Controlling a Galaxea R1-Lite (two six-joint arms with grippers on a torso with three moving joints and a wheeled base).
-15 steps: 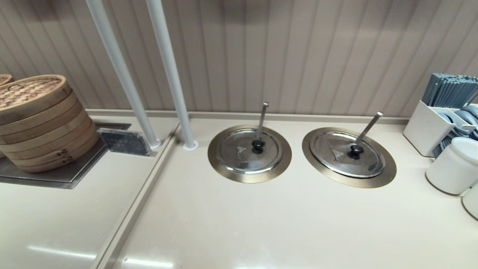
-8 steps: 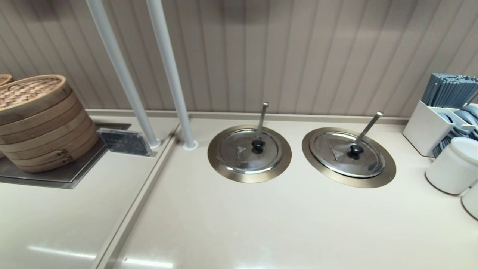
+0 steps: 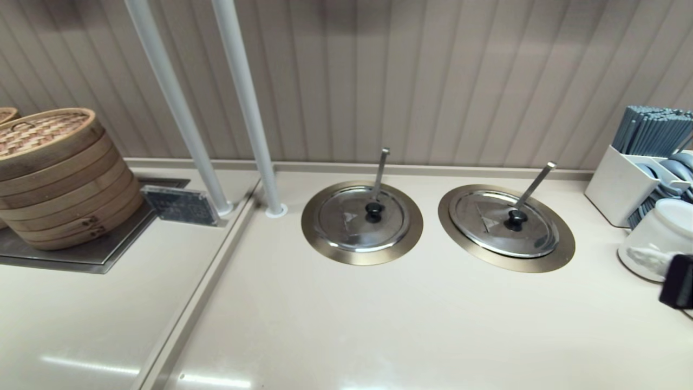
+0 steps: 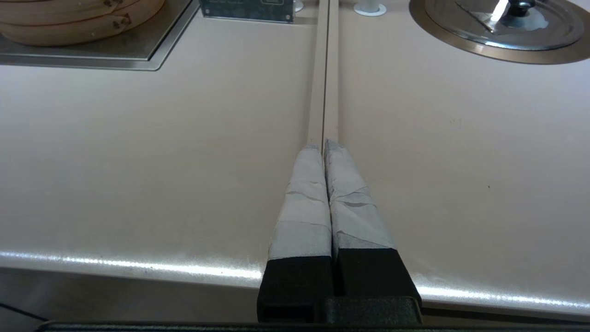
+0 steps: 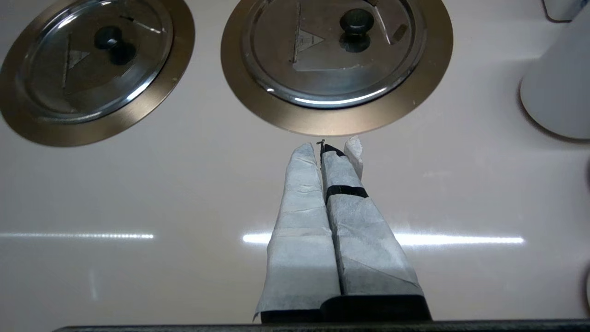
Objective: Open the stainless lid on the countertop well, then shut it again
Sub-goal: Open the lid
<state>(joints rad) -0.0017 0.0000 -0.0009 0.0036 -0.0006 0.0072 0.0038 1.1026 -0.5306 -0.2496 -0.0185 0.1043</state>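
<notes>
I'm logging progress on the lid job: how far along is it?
Nothing looks done: the stainless lid sits flat on the countertop well, ladle handle slanting out. In hand: the right gripper, fingers shut, is over the counter near the well's front rim, touching nothing. The left gripper is parked at the counter edge. Left: grip the knob, lift, then reseat.
</notes>
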